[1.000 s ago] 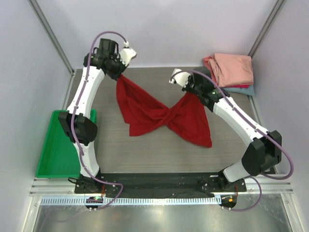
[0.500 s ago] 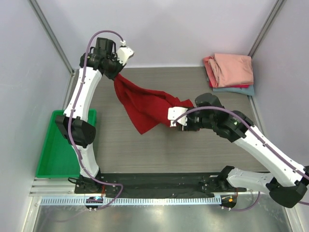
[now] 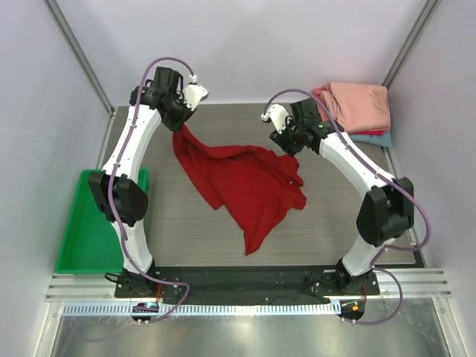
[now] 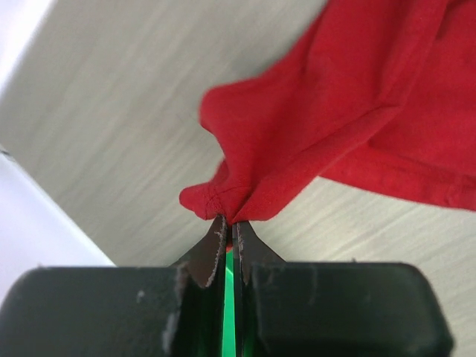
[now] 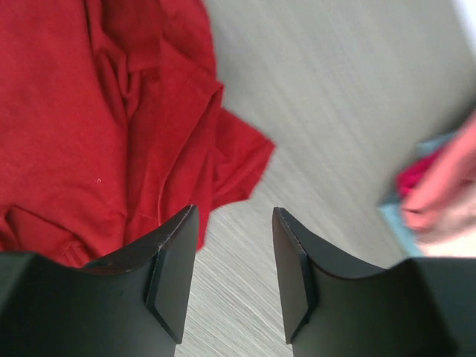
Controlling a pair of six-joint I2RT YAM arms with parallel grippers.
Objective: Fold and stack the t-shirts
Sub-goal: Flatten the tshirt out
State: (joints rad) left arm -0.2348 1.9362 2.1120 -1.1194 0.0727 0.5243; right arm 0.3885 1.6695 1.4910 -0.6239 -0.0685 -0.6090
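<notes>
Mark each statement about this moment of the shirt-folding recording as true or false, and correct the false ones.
1. The left gripper is shut on a corner of the red t-shirt. True.
2. The right gripper grips the red t-shirt as well. False: its jaws stand open with nothing between them, just beside the cloth's edge.
3. The red t-shirt lies folded as a neat rectangle. False: it lies spread and crumpled on the table, one corner lifted.
4. A stack of folded shirts sits at the far right corner, a salmon-pink one on top. True.
</notes>
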